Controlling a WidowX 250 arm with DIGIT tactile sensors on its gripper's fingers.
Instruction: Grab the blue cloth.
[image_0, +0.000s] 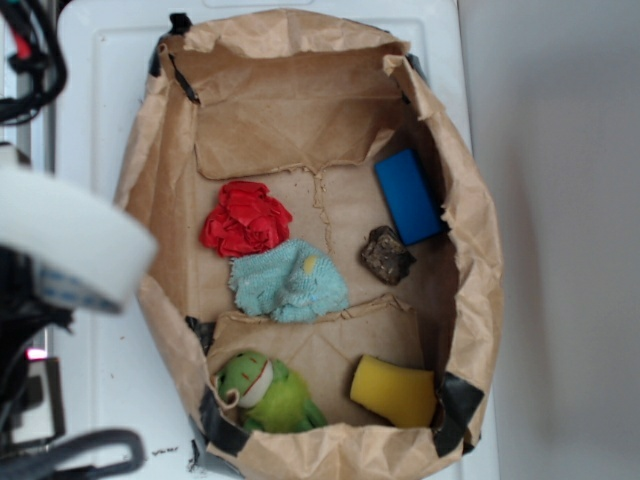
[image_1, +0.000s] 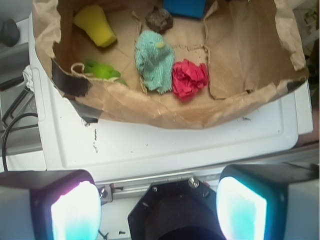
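Observation:
The blue cloth (image_0: 287, 284), pale teal and fuzzy with a small yellow spot, lies crumpled on the brown paper floor in the middle of the bag. The wrist view shows the blue cloth (image_1: 154, 62) far ahead, past the bag's near wall. My gripper (image_1: 159, 200) is open, its two glowing fingers (image_1: 75, 212) wide apart with nothing between them. It hovers over the white tray rim (image_1: 175, 140), outside the bag. My arm (image_0: 60, 250) is a blur at the exterior view's left edge.
A red ruffled cloth (image_0: 245, 220) touches the blue cloth's right side. A deep-blue block (image_0: 408, 197), a brown lump (image_0: 386, 254), a green plush frog (image_0: 265, 392) and a yellow sponge (image_0: 393, 390) share the bag. Tall crumpled paper walls (image_0: 470, 230) ring everything.

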